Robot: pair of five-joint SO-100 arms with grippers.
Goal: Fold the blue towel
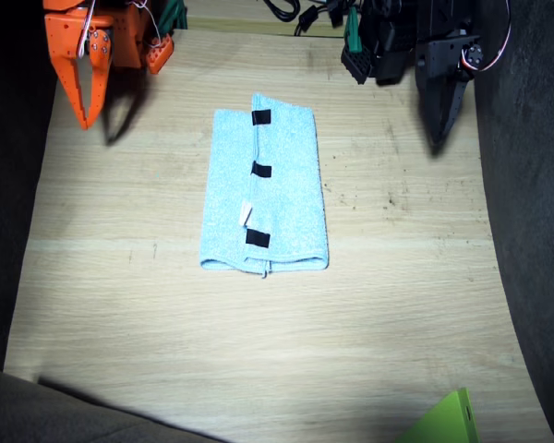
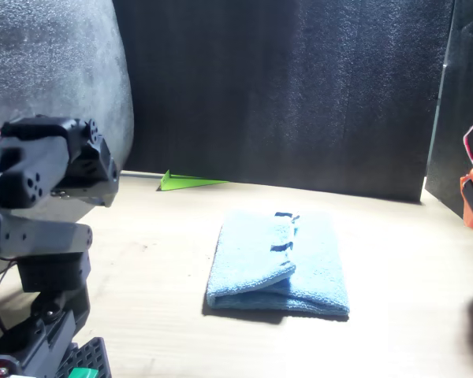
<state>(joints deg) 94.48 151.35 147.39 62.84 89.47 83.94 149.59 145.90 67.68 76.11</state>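
The blue towel (image 1: 266, 192) lies mid-tabletop (image 1: 397, 305), already doubled lengthwise, black patches down the middle along the flap's free edge; both arms hang back at the far edge, right tool (image 1: 85, 88) and left tool (image 1: 446, 101) holding nothing, closure unclear; next, probably a crosswise fold.

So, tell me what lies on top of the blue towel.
On the blue towel lie only its own folded-over layer, three black tape patches and a small white tag. Nothing else rests there. What lies between the layers is covered.
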